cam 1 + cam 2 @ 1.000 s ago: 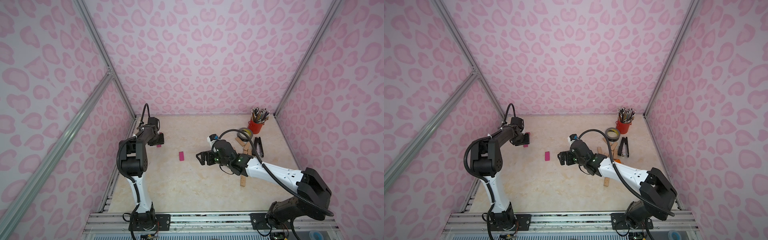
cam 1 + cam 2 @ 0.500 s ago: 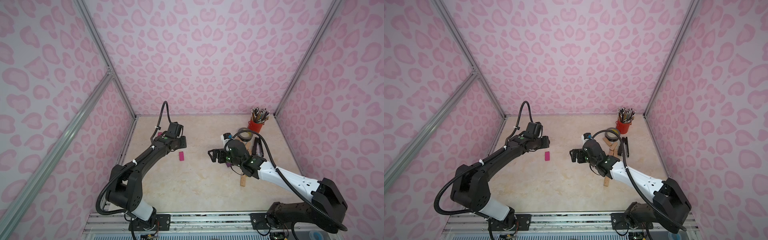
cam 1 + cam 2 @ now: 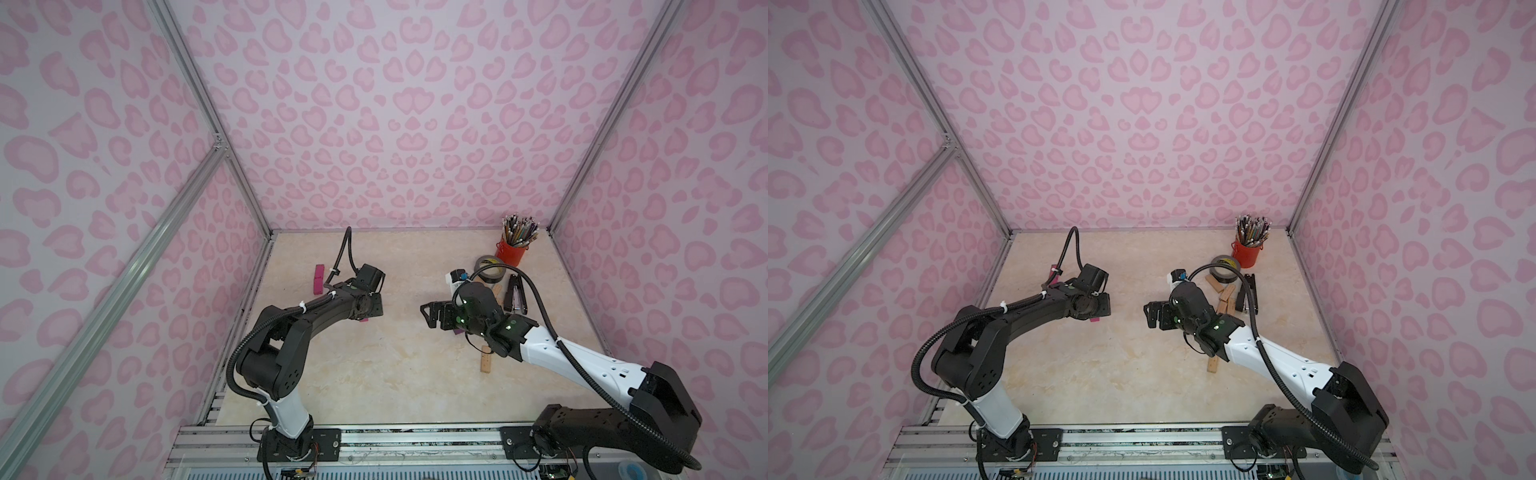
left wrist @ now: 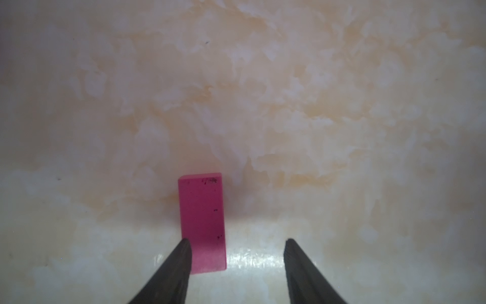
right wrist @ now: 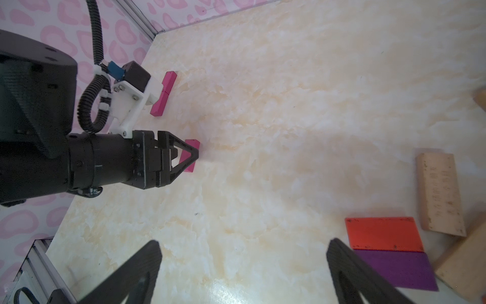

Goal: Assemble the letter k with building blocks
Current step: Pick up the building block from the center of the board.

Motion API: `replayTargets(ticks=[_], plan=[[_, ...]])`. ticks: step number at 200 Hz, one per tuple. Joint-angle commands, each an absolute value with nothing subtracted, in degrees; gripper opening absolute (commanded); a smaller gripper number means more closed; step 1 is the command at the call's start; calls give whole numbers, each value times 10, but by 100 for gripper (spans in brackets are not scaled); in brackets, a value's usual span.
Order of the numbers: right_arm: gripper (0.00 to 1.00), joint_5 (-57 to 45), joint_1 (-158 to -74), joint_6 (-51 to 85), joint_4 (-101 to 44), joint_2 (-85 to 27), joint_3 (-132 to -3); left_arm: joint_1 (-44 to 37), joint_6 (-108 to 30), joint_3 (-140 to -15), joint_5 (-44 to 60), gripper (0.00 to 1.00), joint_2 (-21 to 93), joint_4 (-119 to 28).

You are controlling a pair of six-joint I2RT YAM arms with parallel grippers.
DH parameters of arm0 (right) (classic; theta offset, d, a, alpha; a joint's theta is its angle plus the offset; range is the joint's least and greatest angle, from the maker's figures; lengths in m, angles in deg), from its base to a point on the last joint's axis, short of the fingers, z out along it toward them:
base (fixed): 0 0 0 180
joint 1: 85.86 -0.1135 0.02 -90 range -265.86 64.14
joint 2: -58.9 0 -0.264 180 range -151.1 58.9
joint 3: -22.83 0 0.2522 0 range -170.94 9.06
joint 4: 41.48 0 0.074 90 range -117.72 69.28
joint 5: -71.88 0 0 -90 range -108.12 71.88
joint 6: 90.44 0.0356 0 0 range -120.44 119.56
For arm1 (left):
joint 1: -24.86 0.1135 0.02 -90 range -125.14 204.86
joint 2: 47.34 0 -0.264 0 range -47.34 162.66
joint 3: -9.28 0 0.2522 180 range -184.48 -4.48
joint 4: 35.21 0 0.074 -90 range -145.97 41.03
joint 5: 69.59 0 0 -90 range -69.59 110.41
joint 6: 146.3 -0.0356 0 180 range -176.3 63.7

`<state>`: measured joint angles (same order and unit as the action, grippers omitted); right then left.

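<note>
A magenta block (image 4: 202, 223) lies flat on the table between the fingers of my left gripper (image 4: 236, 244), close against one finger and apart from the other. The jaws stand open around it. In both top views only its edge (image 3: 364, 320) (image 3: 1095, 319) peeks out under the left gripper (image 3: 368, 311). Two more magenta blocks (image 3: 319, 279) (image 5: 164, 94) lie end to end near the left wall. My right gripper (image 5: 243, 250) (image 3: 434, 318) is open and holds nothing. Beside it lie a red block (image 5: 384, 233), a purple block (image 5: 397, 269) and plain wooden blocks (image 5: 439, 189).
A red cup of pencils (image 3: 510, 251), a grey tape roll (image 3: 490, 268) and a black stapler (image 3: 515, 293) stand at the back right. Wooden blocks (image 3: 1225, 305) lie by the stapler, another (image 3: 486, 365) beside the right forearm. Pink walls enclose the table.
My left arm has swung from the blocks by the left wall to the lone magenta block, and its jaws have widened. The right gripper has drawn back a little to the right.
</note>
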<state>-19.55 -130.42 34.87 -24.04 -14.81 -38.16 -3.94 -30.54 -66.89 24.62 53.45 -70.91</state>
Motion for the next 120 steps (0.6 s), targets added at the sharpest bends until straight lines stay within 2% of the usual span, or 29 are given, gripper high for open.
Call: replayTargets(ticks=[1,69,120], plan=[[99,-193,-1305,349,-240,-148,-380,-34,-308,-672,266,58,546,-691],[99,-190,-1304,348,-240,-162,-390,-7,-326,-660,242,51,564,-679],[99,-191,-1304,349,-240,-163,-392,-6,-337,-671,238,34,572,-688]])
